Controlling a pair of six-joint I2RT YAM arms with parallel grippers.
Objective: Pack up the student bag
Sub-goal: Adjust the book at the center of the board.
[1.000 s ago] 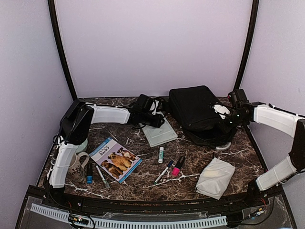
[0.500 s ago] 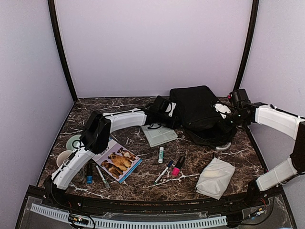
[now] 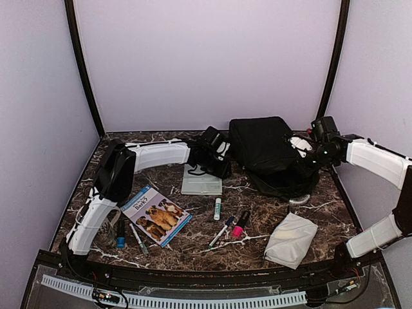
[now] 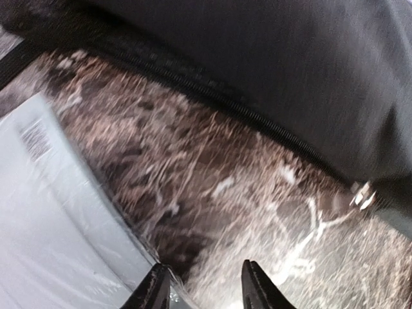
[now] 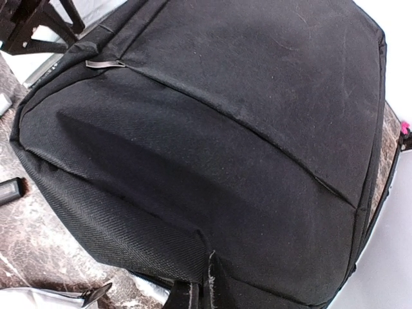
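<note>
The student bag [image 3: 262, 147] is a large black backpack lying at the back right of the marble table; it also fills the right wrist view [image 5: 212, 129]. My right gripper [image 3: 304, 153] is at its right edge, shut on a fold of black fabric beside a frayed seam [image 5: 196, 293]. My left gripper [image 3: 215, 154] hovers low just left of the bag, over the far edge of a grey plastic-wrapped book [image 3: 201, 181]. In the left wrist view its jaws [image 4: 203, 265] stand open over bare marble. The left fingertip [image 4: 156, 283] is at the book's side edge, and the bag's zipper edge [image 4: 257, 58] runs above.
A dog booklet [image 3: 156, 215], a mug [image 3: 103, 222], a blue-capped tube [image 3: 120, 235] and a pen [image 3: 138, 238] lie front left. A glue stick [image 3: 217, 208], markers [image 3: 222, 232] and a pink bottle [image 3: 239, 226] sit mid-front. A white pouch [image 3: 291, 239] lies front right.
My left gripper swung right to the bag's left edge, then drew back slightly. The grey book slid left and turned square. The right gripper stayed shut on the bag, shifting slightly.
</note>
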